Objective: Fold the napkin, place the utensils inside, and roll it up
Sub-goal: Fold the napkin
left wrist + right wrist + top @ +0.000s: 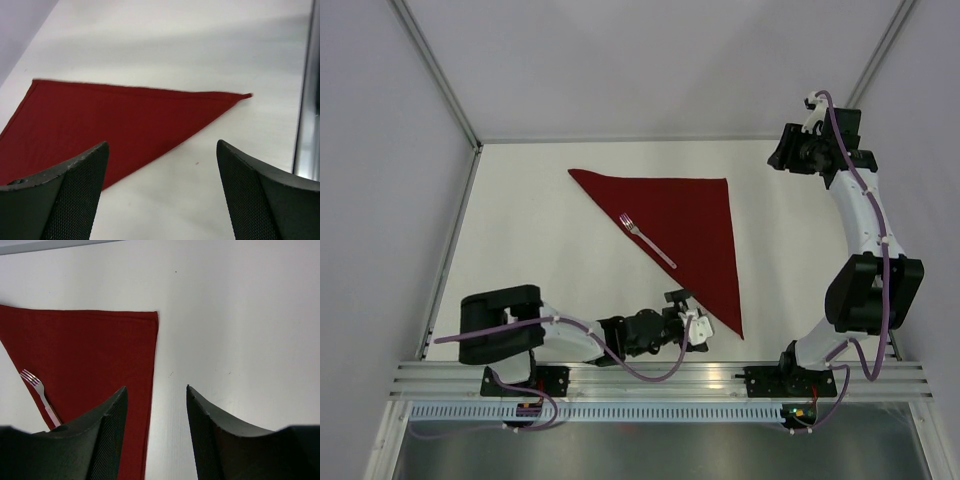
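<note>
**Napkin folded to 1 triangle, fork on it, both grippers empty**

The napkin lies flat on the table as 1 triangle, its long edge running from 10 o'clock down to 5 o'clock. 1 fork rests along that edge, tines toward 11 o'clock.

The left gripper sits low just beside the near tip, jaws wide, holding nothing; the cloth body lies at its 12 o'clock.

The right gripper is well apart, with the napkin at its 8 o'clock. Jaws are parted moderately and empty.
</note>
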Controlling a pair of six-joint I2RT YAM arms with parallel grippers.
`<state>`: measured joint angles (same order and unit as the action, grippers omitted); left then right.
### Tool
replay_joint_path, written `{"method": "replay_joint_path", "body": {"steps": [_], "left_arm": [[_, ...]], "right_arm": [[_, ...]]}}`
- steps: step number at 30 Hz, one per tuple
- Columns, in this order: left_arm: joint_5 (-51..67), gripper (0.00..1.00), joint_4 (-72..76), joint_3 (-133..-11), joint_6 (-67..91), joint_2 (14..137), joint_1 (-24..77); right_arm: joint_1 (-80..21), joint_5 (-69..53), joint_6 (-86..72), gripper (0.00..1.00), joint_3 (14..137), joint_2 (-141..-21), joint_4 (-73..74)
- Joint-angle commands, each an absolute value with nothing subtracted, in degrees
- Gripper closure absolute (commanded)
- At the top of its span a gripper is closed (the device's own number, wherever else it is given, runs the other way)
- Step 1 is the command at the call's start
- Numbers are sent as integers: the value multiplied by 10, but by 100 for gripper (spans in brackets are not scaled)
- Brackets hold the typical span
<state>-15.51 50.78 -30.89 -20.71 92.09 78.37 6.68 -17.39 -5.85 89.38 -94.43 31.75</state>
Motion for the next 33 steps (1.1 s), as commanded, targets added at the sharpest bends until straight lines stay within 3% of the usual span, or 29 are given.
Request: {"method": "replay_joint_path", "body": {"steps": [1,12,23,33], "left_arm": [[-139,9,626,-345,-275,992,823],[-119,16,625,-424,-312,1104,860],[-101,40,605,-460,-312,1161,860],[-105,42,609,-490,-310,1203,859]], "right_arm": [[70,-188,-75,44,894,-927,309],[76,-193,-76,51,892,-927,305],[82,-200,-78,53,889,-927,301],[83,-205,-79,55,886,-928,300]]}}
